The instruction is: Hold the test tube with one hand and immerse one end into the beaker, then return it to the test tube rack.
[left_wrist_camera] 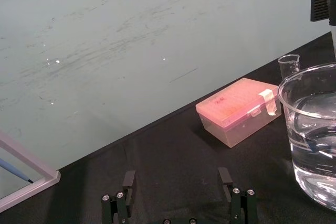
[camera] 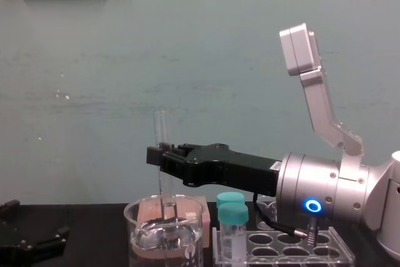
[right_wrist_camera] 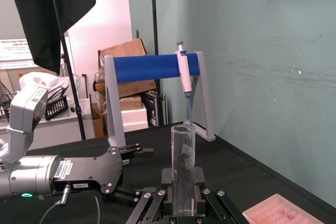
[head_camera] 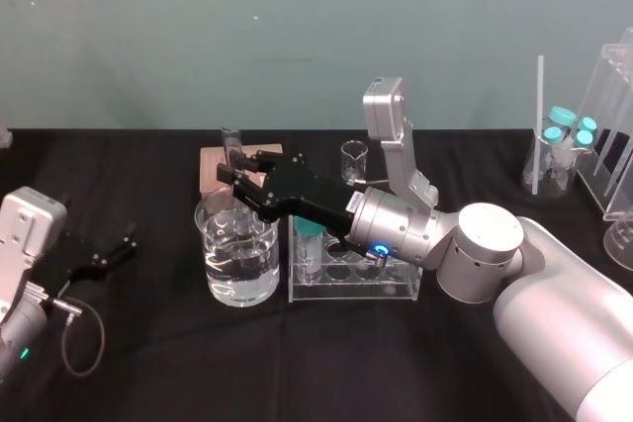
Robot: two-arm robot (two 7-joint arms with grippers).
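Observation:
A long clear test tube (camera: 162,126) stands upright with my right gripper (camera: 161,155) shut on its middle. Its lower end dips into the water of the large glass beaker (camera: 145,232). In the head view the right gripper (head_camera: 235,174) hovers over the beaker (head_camera: 237,262), and the test tube (head_camera: 230,138) rises above its fingers. The right wrist view shows the test tube (right_wrist_camera: 183,156) clamped between the two pads. The clear test tube rack (head_camera: 354,279) sits just right of the beaker, under my right forearm. My left gripper (head_camera: 102,255) rests open at the table's left, with nothing between its fingers (left_wrist_camera: 128,182).
A teal-capped vial (camera: 231,224) stands in the rack's left end. A pink tip box (left_wrist_camera: 239,109) lies behind the beaker, and a tiny beaker (head_camera: 354,159) stands farther back. A flask holding capped vials (head_camera: 562,150) and acrylic stands are at the far right.

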